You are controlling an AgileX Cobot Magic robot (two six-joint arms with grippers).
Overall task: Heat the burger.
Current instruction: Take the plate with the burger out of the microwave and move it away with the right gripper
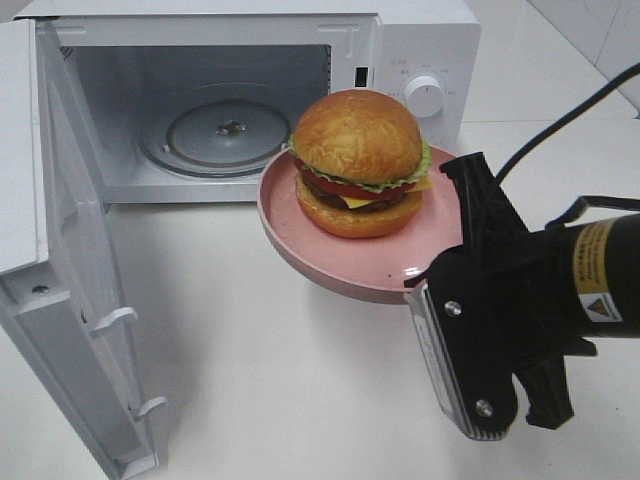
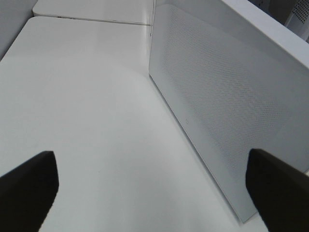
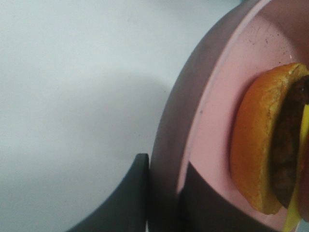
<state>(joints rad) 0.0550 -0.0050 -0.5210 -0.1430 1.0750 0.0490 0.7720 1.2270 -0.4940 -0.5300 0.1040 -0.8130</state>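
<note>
R claw (image 3: 164, 193) pinches plate (image 1: 330, 262) rim at 4 o'clock; L claw (image 2: 149, 186) wide, empty. Tilt could slide burger (image 1: 360, 165) off before oven (image 1: 420, 40).

Glossy-bunned burger (image 1: 360, 165) on smooth glossy pink plate (image 1: 330, 265); glass microwave turntable (image 1: 215, 135).

You're working at a kitchen-like test bench: a white microwave (image 1: 250, 90) with its door (image 1: 70, 290) swung open stands beyond the right gripper (image 1: 425, 285) on a plain white tabletop (image 1: 280, 380).
</note>
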